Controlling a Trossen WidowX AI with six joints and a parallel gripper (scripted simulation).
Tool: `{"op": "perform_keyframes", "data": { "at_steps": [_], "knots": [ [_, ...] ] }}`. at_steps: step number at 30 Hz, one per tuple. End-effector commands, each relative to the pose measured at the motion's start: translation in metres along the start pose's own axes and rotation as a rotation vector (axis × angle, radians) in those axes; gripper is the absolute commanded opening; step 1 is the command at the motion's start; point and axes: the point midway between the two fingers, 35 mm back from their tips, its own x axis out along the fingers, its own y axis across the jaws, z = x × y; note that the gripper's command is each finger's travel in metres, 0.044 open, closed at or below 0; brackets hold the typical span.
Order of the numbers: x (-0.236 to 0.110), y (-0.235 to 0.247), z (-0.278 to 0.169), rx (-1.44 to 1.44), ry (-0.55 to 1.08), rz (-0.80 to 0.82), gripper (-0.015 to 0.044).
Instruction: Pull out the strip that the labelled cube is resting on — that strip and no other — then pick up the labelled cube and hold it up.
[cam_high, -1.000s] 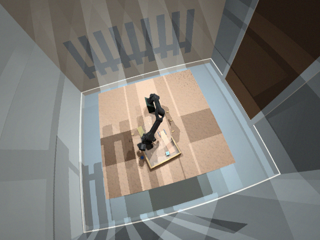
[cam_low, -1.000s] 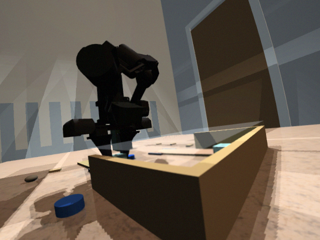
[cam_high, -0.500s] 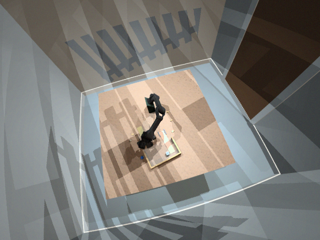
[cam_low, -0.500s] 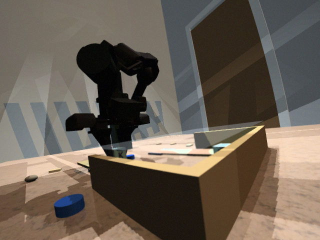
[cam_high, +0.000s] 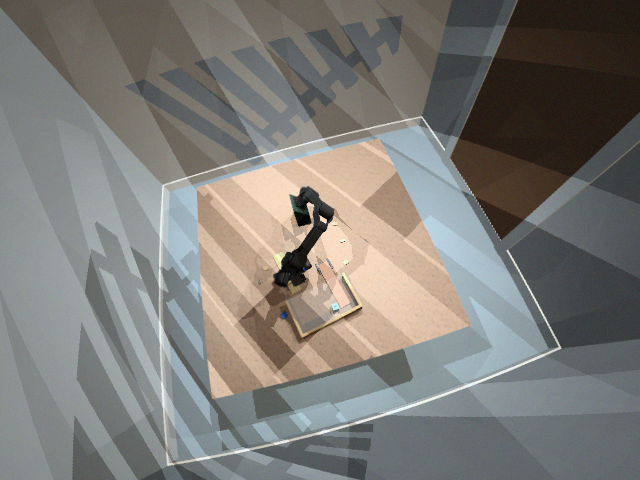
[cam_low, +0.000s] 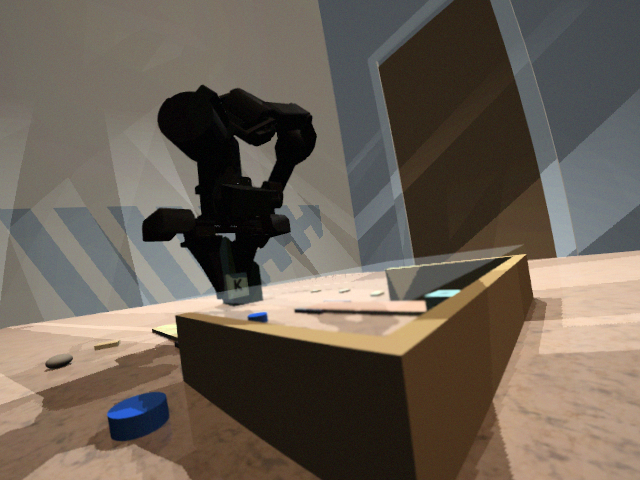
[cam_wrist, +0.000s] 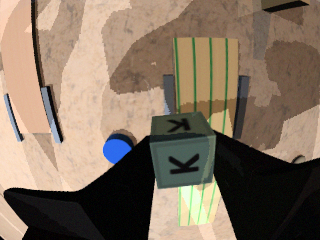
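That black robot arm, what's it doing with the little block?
The arm's gripper is shut on a small cube marked K and holds it up off the table. Below it lies a yellow-green striped strip, flat on the table. Nearby are a low wooden tray, a blue disc and a pale strip.
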Motion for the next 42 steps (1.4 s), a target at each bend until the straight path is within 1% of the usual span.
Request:
{"op": "perform_keyframes", "data": {
  "at_steps": [1,28,30,35,42],
  "knots": [
    [-0.001,0.004,-0.007,-0.005,0.006,-0.001,0.0],
    [0.0,0.051,-0.079,-0.001,0.009,0.001,0.0],
    [-0.005,0.05,-0.079,-0.001,0.009,0.0,0.0],
    [-0.035,0.05,-0.078,-0.001,0.01,-0.001,0.0],
    [-0.036,0.05,-0.078,-0.001,0.01,-0.001,0.0]
  ]
}}
